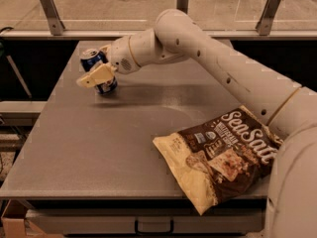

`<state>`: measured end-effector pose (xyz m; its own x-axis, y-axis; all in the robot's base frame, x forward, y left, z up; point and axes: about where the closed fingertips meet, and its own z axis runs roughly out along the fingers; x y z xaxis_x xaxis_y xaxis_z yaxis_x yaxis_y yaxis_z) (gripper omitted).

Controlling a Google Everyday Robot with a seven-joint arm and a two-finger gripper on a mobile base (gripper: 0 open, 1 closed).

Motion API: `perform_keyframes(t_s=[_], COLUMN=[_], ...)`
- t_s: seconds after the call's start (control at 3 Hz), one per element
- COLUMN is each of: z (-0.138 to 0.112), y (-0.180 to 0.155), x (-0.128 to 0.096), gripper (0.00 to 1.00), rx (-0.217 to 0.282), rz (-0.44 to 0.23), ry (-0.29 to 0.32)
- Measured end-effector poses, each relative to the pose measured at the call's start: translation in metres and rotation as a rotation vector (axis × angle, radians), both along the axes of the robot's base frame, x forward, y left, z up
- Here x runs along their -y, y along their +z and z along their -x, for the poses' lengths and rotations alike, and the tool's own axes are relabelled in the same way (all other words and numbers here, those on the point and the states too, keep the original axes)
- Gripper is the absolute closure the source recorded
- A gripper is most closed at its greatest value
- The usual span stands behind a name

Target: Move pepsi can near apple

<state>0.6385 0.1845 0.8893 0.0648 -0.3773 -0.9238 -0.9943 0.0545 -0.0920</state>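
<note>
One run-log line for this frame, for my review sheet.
pincer at can, far-left of table | can tilted | apple not in view | chip bag near-right
</note>
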Motion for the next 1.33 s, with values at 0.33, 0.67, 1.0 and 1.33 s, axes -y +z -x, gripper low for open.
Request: perform_keyframes(t_s=[0.33,0.67,1.0,1.33], z=[-0.027,-0.027,-0.026,-0.035], y=[0.038,0.038,0.037,0.041], x=[0.058,0.057,0.056,0.077], gripper=[0.88,1.0,1.0,1.0], rx=[0.106,0.105,0.103,0.145], rz=[0.003,0.003,0.003,-0.026], ry=[-0.134,-0.132,-0.13,-0.197])
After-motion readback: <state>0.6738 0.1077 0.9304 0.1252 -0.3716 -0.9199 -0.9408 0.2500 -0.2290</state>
